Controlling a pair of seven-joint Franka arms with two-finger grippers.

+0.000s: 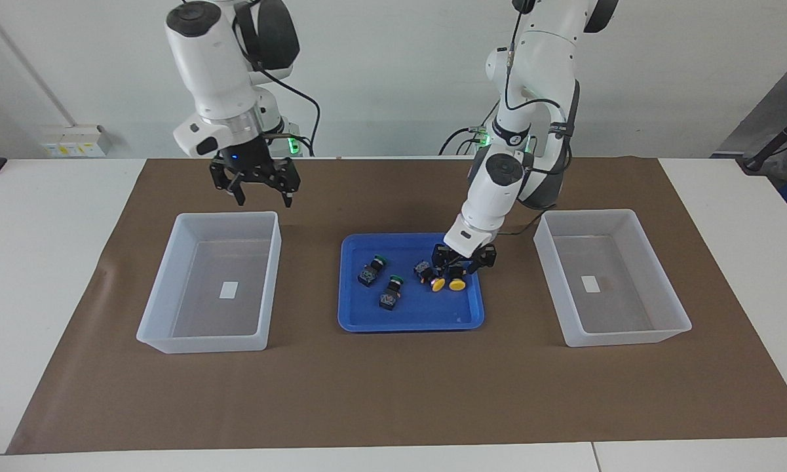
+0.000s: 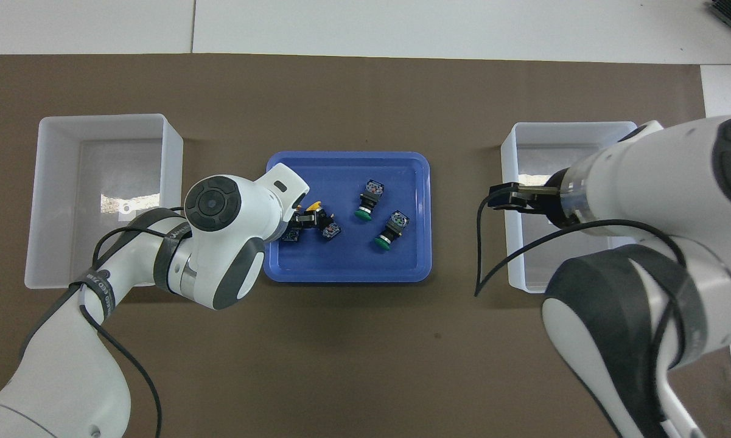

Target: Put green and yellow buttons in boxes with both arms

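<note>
White jointed arms point(image 1: 216, 65), grey-black joint caps, black cables, black tools.

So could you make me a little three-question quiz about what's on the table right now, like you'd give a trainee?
1. True or false: all four buttons lie in the blue tray.
2. How many buttons have green caps?
3. Which gripper is down at the buttons? A) left gripper B) right gripper C) both

Key
1. True. Both boxes, the one at the left arm's end and the one at the right arm's end, hold no buttons.
2. Two: one green button nearer the robots, the other farther from them. The two yellow buttons lie under the left gripper.
3. A. The right gripper is above the rim of its box, moving fast.
</note>
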